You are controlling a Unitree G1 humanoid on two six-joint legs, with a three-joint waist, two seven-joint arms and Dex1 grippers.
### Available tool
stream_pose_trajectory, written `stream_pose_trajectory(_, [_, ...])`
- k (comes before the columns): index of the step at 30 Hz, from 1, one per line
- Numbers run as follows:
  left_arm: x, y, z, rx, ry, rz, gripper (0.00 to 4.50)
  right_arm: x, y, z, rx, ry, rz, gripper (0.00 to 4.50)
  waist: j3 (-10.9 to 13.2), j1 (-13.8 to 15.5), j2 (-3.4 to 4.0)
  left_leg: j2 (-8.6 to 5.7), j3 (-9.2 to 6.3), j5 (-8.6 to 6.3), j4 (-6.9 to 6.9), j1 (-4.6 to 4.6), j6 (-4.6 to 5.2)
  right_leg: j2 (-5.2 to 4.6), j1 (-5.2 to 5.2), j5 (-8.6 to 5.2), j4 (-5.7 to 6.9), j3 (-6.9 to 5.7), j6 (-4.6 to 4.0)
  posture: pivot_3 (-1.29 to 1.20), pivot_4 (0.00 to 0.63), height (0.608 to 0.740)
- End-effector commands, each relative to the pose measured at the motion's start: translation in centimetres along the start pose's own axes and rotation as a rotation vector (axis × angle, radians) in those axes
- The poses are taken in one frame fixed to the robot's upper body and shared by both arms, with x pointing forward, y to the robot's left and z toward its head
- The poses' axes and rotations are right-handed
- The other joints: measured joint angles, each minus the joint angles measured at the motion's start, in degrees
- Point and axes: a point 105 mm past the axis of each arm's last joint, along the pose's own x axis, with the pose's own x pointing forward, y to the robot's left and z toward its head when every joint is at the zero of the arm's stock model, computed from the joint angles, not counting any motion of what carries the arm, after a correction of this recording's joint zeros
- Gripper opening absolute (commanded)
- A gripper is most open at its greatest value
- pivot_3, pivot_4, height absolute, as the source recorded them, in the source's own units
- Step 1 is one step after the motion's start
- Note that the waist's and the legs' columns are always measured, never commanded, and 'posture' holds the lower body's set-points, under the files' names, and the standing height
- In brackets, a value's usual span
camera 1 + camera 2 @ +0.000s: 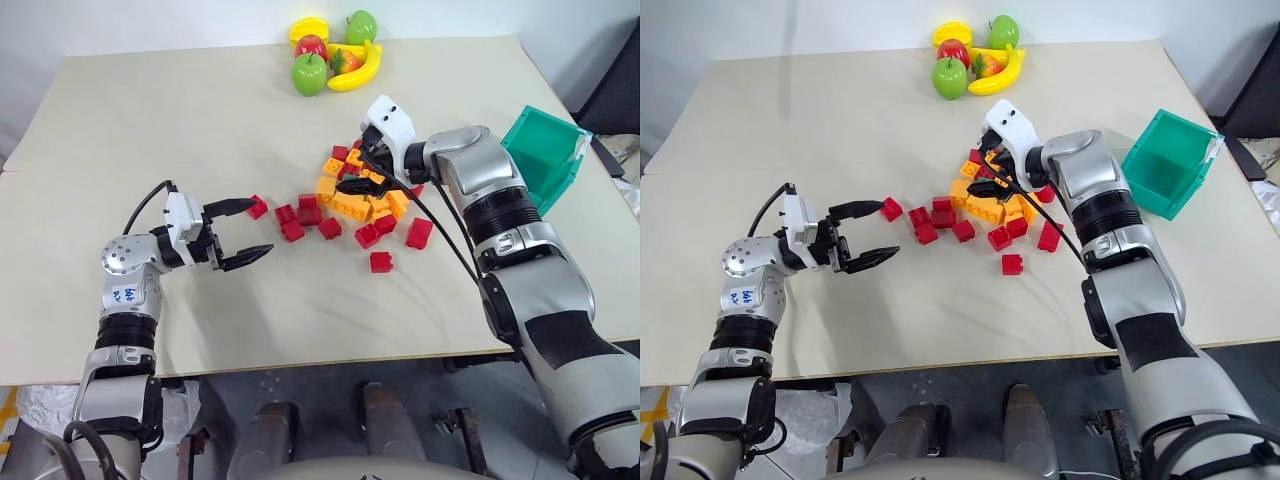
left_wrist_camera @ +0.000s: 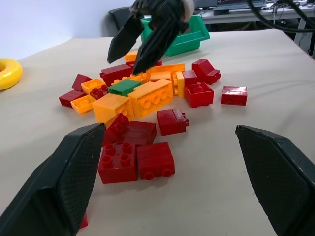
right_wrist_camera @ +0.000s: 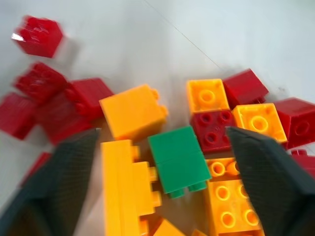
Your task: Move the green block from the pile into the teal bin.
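The pile [image 1: 350,205] of red and orange-yellow bricks lies right of the table's middle. The green block [image 3: 178,157] lies on its side in the pile, wedged among orange bricks, and it is also in the left wrist view [image 2: 124,87]. My right gripper [image 1: 358,172] hovers just above the pile's far part, pointing down. It stands open [image 3: 162,135], with the green block below the gap between its fingers and untouched. My left gripper [image 1: 240,232] is open and empty, left of the pile a little above the table, beside a lone red brick. The teal bin [image 1: 545,150] stands tilted near the table's right edge.
Toy fruit [image 1: 330,55], with apples and a banana, lies at the far edge. Loose red bricks [image 1: 381,261] are scattered toward the front of the pile. A yellow ring [image 2: 7,71] shows in the left wrist view. Bare tabletop [image 1: 150,120] stretches to the left.
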Motion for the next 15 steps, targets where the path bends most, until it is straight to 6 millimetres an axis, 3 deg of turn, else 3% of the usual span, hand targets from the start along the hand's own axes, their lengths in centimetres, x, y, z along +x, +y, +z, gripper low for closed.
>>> stream_pose_trajectory(1, [0.0, 0.5, 0.9, 0.033, -0.025, 0.012, 4.50, 0.6, -0.7, 0.3, -0.047, 0.016, -0.077, 4.47, 0.0, 0.0, 0.00, 0.00, 0.00, 0.00, 0.00, 0.00, 0.00, 0.00, 0.00, 0.00, 0.00, 0.00, 0.00, 0.00, 0.150, 0.740])
stream_pose_trajectory(8, [-0.1, 0.5, 1.0, 0.035, -0.023, 0.016, 4.50, 1.7, 0.3, -1.4, -0.215, 0.136, -0.030, 4.47, 0.0, -0.3, 0.01, 0.01, 0.00, 0.00, 0.00, 0.01, 0.00, 0.03, 0.00, 0.00, 0.01, 0.00, 0.00, 0.00, 0.150, 0.740])
stream_pose_trajectory(15, [-0.1, 0.5, 1.0, 0.036, -0.027, 0.020, 4.50, 2.4, 2.7, -2.0, -0.220, 0.186, 0.134, 4.47, 0.0, -0.4, 0.02, 0.03, 0.00, 0.00, 0.02, 0.02, -0.01, 0.05, 0.01, 0.00, 0.02, 0.01, 0.00, 0.00, 0.150, 0.740])
